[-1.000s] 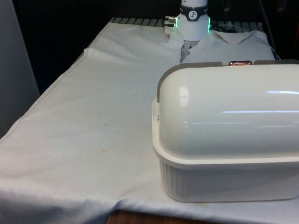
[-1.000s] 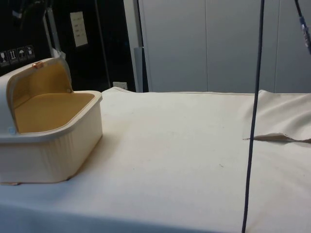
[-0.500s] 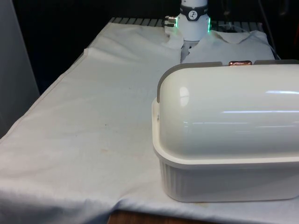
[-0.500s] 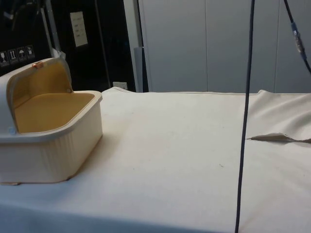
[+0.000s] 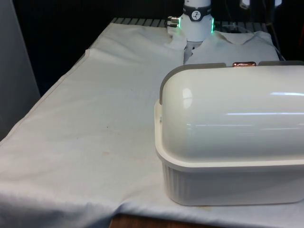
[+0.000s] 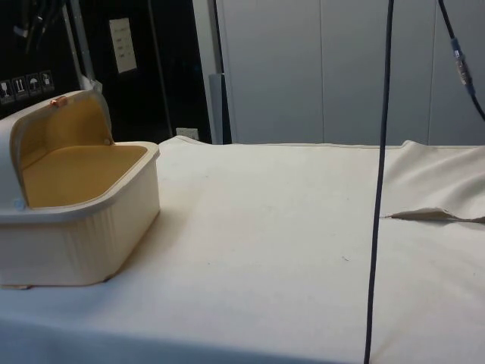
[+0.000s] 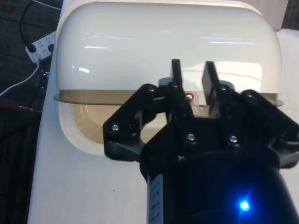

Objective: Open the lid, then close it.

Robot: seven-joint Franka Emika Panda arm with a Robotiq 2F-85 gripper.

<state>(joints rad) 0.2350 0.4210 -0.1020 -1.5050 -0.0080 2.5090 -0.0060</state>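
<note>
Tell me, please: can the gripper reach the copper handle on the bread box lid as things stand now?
Probably yes. In the wrist view the gripper hangs above the lid's copper handle, its fingers apart on either side, nothing between. The bread box stands open, its lid rolled back.

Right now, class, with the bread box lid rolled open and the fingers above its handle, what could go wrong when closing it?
The fingers stand apart beside the small copper handle; a misaligned grasp might slip off it. The cream plastic bread box sits loose on the white cloth, so pulling the domed lid could drag it.
</note>
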